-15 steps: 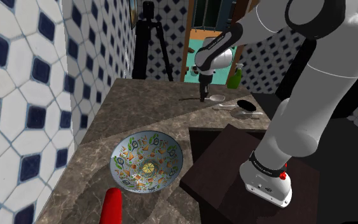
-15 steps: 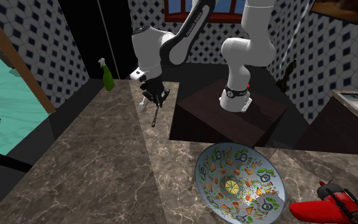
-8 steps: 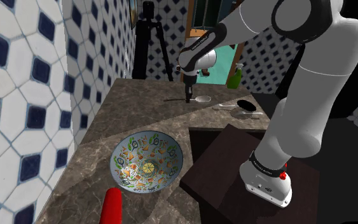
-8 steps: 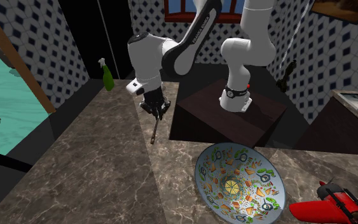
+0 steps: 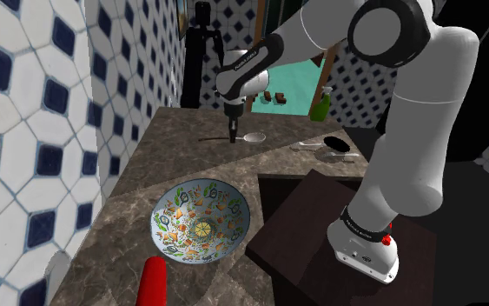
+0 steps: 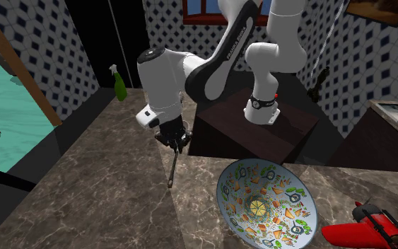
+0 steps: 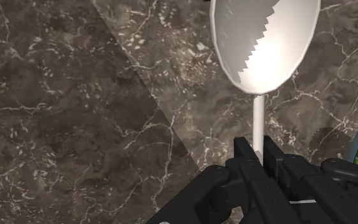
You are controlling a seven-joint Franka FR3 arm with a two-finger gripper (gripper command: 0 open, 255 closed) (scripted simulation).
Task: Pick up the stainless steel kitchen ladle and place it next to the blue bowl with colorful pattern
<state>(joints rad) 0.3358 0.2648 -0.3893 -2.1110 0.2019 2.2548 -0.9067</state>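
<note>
Dark marble counter point(image 5: 138, 200) runs along a wall of blue and white tiles. On it sits the blue bowl point(image 5: 201, 221) with its bright pattern.

The black gripper point(image 7: 258, 153) is pinching the thin handle of the ladle point(image 7: 266, 38). Its fingers are pressed tight on both sides of the handle. The ladle's round cup sticks out past the fingers. From the second exterior view, the ladle point(image 6: 172, 166) hangs under the gripper point(image 6: 174, 138) and looks lifted off the counter. It is near the bowl point(image 6: 264, 205) but not yet beside it.

So the picking up looks done, and the job in hand is the carrying. I think the arm next needs to bring the ladle closer to the bowl. Then it should lower it onto bare counter just beside the bowl and let go.

A red thing point(image 5: 154, 282) lies just beside the bowl, on the side away from the ladle point(image 5: 253, 137). The dark stand point(image 5: 320, 217) is close on another side. The counter between the ladle and the bowl looks like the easy spot.

Well apart from the bowl, past the gripper point(image 5: 231, 135), are a green spray bottle point(image 5: 321, 106), a black tripod point(image 5: 203, 52) and a small dark thing point(image 5: 336, 143).
</note>
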